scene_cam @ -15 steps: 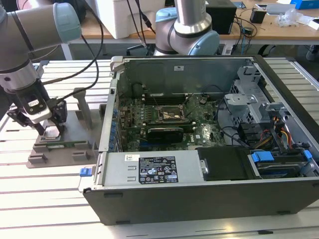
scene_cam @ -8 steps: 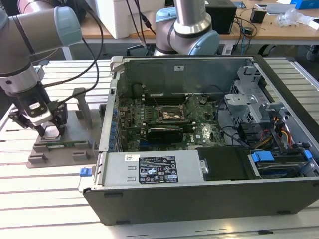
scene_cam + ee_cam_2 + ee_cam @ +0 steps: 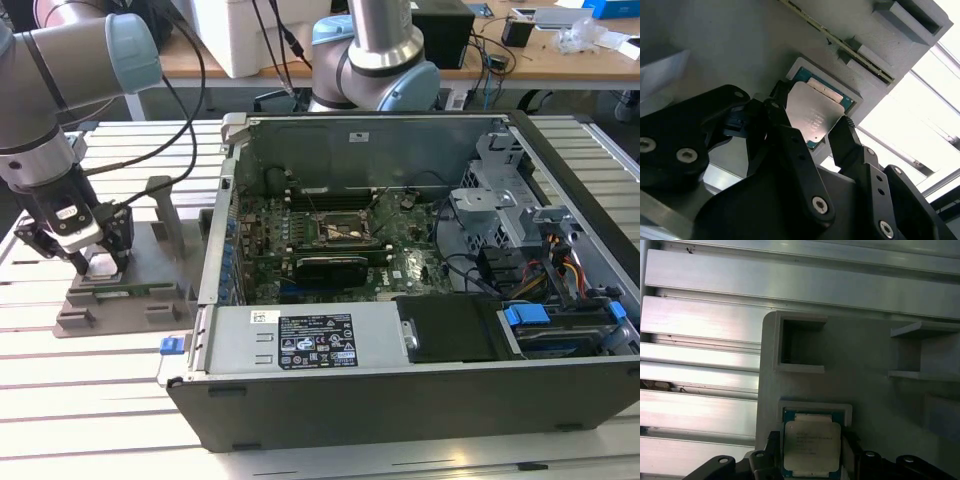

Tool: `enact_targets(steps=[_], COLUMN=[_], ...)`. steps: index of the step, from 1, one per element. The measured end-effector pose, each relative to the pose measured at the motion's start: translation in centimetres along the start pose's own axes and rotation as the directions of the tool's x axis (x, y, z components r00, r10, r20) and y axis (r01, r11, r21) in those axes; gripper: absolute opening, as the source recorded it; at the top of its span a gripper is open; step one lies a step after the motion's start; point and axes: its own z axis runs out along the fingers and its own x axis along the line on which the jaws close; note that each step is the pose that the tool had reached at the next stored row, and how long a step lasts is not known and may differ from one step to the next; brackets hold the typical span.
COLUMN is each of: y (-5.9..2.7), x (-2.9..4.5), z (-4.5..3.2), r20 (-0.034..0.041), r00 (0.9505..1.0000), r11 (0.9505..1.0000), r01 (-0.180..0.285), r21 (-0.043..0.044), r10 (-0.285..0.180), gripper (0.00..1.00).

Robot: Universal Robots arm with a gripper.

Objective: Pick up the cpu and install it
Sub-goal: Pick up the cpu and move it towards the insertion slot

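The cpu (image 3: pixel 811 440), a flat square chip with a silver top and thin green rim, lies in a shallow recess of the grey plastic holder block (image 3: pixel 870 405). In both wrist views my gripper (image 3: pixel 810 117) straddles it, with a black finger (image 3: pixel 847 137) pressed against each of two opposite edges. In the exterior view the gripper (image 3: pixel 100 262) is low over the holder block (image 3: pixel 150 290) at that view's left, the chip showing between its fingers. The black socket frame (image 3: pixel 345 232) sits on the motherboard inside the open computer case (image 3: pixel 300 400).
The case lies on its side on a slatted aluminium table (image 3: pixel 90 400). Cables, drive bays and a blue-tabbed drive (image 3: pixel 525 315) crowd its right end. Upright posts (image 3: pixel 165 205) rise from the holder beside the gripper. A second arm's base (image 3: pixel 375 60) stands behind the case.
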Motion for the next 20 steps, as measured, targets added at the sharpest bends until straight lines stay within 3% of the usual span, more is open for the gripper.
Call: enact_targets(steps=[3, 4, 15, 20], y=[0.0, 0.0, 0.0, -0.01], x=[0.0, 0.0, -0.01, -0.05], z=[0.0, 0.0, -0.11, -1.94], r20=[-0.0002, -0.0002, 0.0004, -0.0002], r00=[1.0, 1.0, 1.0, 1.0], r11=[1.0, 1.0, 1.0, 1.0], r01=[0.0, 0.0, 0.0, 0.0], r21=[0.0001, 0.0, 0.0017, 0.0019], r10=[0.0, 0.0, 0.0, 0.0], gripper=[0.6, 0.55, 0.55, 0.55])
